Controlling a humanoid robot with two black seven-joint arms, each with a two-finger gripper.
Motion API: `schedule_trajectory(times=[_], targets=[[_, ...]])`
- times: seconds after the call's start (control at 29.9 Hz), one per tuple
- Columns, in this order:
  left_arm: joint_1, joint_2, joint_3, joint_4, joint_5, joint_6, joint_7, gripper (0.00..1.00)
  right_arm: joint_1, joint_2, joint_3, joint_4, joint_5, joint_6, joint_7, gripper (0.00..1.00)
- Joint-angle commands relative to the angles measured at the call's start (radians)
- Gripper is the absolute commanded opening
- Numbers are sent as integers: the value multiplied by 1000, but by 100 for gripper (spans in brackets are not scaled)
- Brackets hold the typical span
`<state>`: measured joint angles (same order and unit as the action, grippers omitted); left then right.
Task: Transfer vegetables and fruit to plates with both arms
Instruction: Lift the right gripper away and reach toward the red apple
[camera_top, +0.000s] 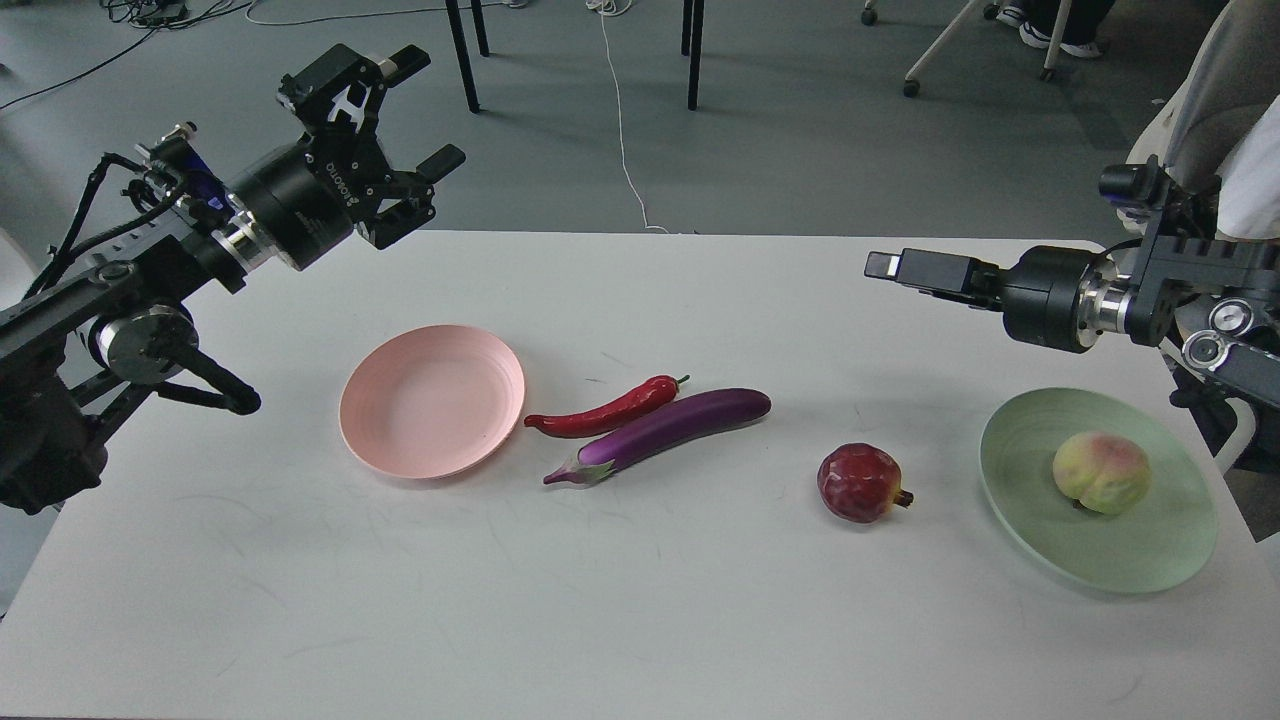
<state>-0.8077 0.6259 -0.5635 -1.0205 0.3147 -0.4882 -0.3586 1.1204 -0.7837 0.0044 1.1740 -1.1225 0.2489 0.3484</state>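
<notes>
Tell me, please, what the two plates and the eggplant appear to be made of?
The pink plate and green plate look like matte plastic: even pastel colour, soft sheen, moulded ridges at the rims. The eggplant looks like glossy plastic or rubber, likely a replica: its purple skin is uniform with a bright highlight along it. The view cannot settle it.

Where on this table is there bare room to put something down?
The whole near strip below the pink plate, pomegranate and green plate is bare, as is the far strip behind them. It is crowded mid-table, where chili and eggplant lie close beside the pink plate.
</notes>
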Motion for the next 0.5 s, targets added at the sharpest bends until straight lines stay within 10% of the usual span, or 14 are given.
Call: schedule_trajectory(times=[0.0, 0.47], targets=[[1, -11, -1, 68, -86, -1, 0, 98, 112, 41, -171, 4, -103, 6, 4, 99], [18, -15, -1, 118, -210, -1, 0, 98, 418, 288, -613, 53, -235, 38, 11, 99]])
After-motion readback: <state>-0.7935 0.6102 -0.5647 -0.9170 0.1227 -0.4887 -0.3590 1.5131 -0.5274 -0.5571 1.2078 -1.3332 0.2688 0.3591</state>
